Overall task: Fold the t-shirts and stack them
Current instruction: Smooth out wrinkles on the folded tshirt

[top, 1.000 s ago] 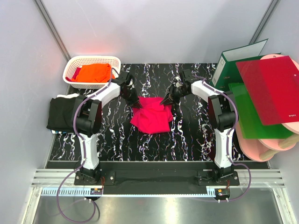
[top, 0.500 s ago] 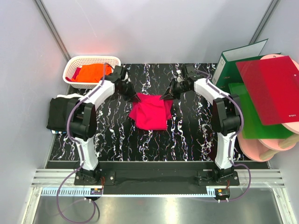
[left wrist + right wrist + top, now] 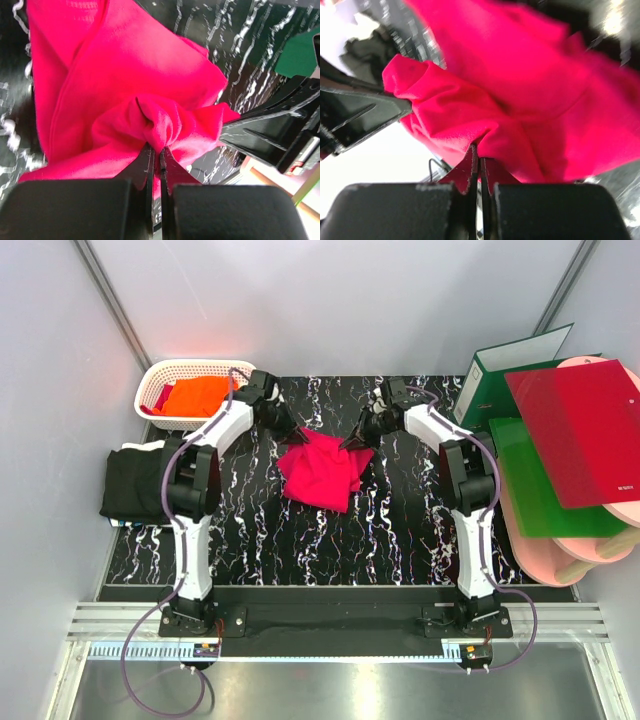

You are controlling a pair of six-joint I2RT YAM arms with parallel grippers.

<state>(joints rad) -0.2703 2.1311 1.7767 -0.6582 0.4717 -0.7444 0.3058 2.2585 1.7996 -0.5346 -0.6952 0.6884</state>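
You see the left end effector [image 3: 291, 437] closed on a bunched fold of the crimson-pink t-shirt [image 3: 320, 473]. In the left wrist view its two fingertips meet, with pink cloth pinched between them. The right end effector [image 3: 351, 445] is closed the same way on the same garment. In the right wrist view its fingertips are pressed together on a gathered ridge of the cloth.

Both grips sit on the shirt's far edge, the left one at its far-left corner and the right one at its far-right corner. The two end effectors are near each other, and each appears at the side of the other's wrist view.

The crimson-pink t-shirt lies crumpled around the middle of the black marbled tabletop [image 3: 330, 540], somewhat toward the far edge. Its loose part spreads from the two grips toward the near edge. You cannot tell how much of it rests flat.

The orange t-shirt [image 3: 196, 396] lies in the white lattice basket [image 3: 200, 364] at the far-left corner of the tabletop. The black t-shirt [image 3: 135, 481] lies folded at the left edge, just nearer than the basket.

Beyond the right edge, a glossy red folder [image 3: 580, 430] overlaps a green folder [image 3: 536, 495], with a green-and-white binder [image 3: 503, 370] behind them.
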